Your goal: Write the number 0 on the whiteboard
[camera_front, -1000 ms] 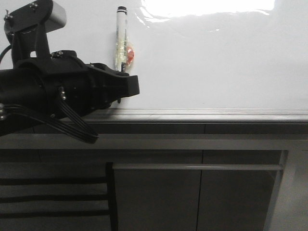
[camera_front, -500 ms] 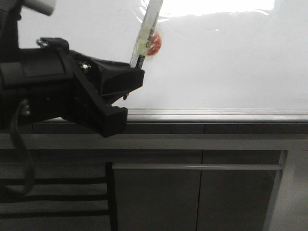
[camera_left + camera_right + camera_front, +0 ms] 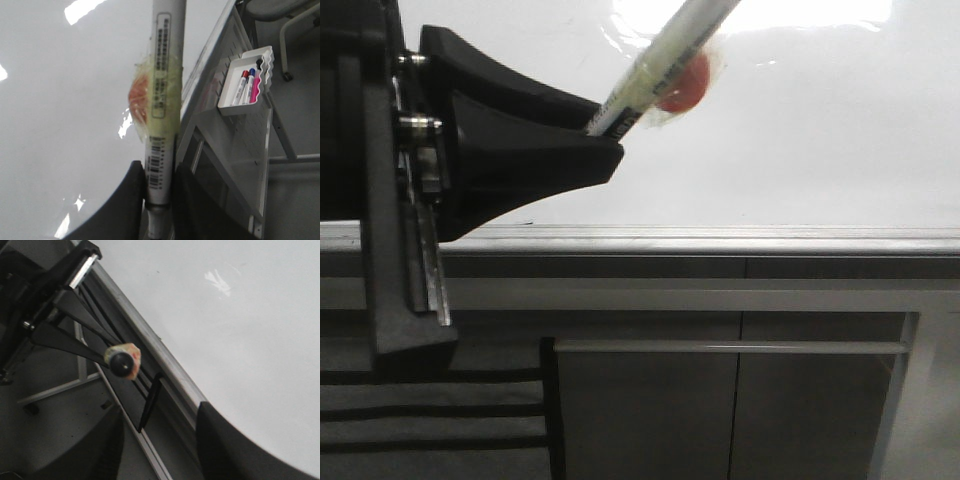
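The left pincer (image 3: 605,135) is clamping a light, stiff marker (image 3: 665,60) low on its barrel, angling it across the glossy, slippery whiteboard (image 3: 820,130), no stroke showing.

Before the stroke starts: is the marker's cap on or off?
On, it seems: in the right wrist view the marker ends in a rounded black cap. The whiteboard is blank.

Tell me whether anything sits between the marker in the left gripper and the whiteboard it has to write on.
Nothing visible does. The left gripper is shut on the marker, and the whiteboard behind it is bare and glossy. No number 0 shows on it. The capped end seems to point away from the board.
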